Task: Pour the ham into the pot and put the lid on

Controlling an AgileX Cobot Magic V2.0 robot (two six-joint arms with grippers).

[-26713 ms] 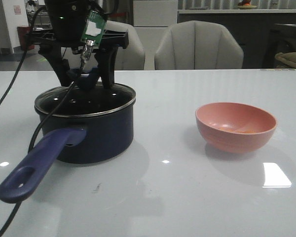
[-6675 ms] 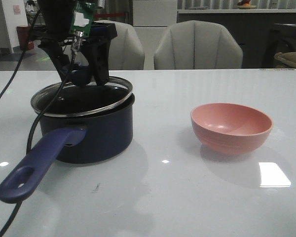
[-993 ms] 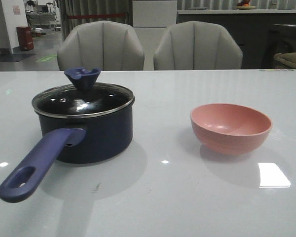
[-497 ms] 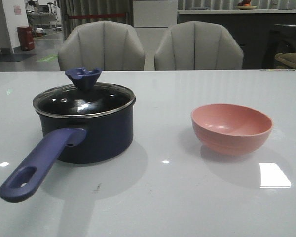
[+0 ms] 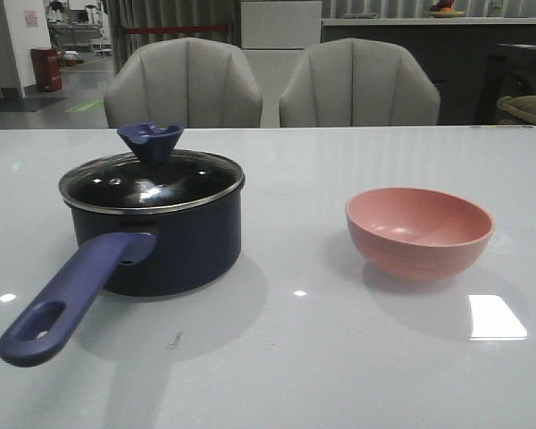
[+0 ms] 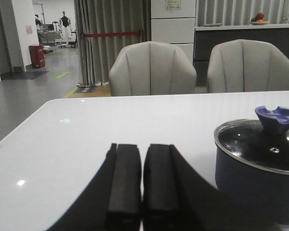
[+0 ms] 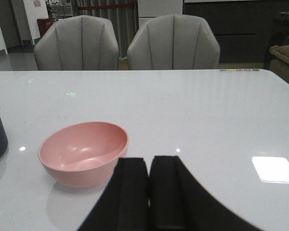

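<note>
The dark navy pot [image 5: 161, 241] stands at the table's left, its purple-blue handle [image 5: 67, 299] reaching toward the front edge. The glass lid [image 5: 152, 183] with its blue knob [image 5: 150, 140] sits level on the pot's rim. The ham is hidden. The salmon-pink bowl [image 5: 419, 231] stands upright at the right and shows nothing inside. Neither arm appears in the front view. My left gripper [image 6: 142, 149] is shut and holds nothing, well to the side of the pot [image 6: 257, 166]. Just as bare, my right gripper [image 7: 149, 162] is shut beside the bowl [image 7: 84, 151].
Two grey chairs [image 5: 183, 85] [image 5: 357, 82] stand behind the table's far edge. A bright window glare [image 5: 498, 316] lies on the glossy white tabletop [image 5: 295, 357] in front of the bowl.
Since 26.7 s ago the orange ham has left the bowl. At 6.7 s ago the left gripper held the lid tilted on the pot; now the lid sits flat and the arm has withdrawn.
</note>
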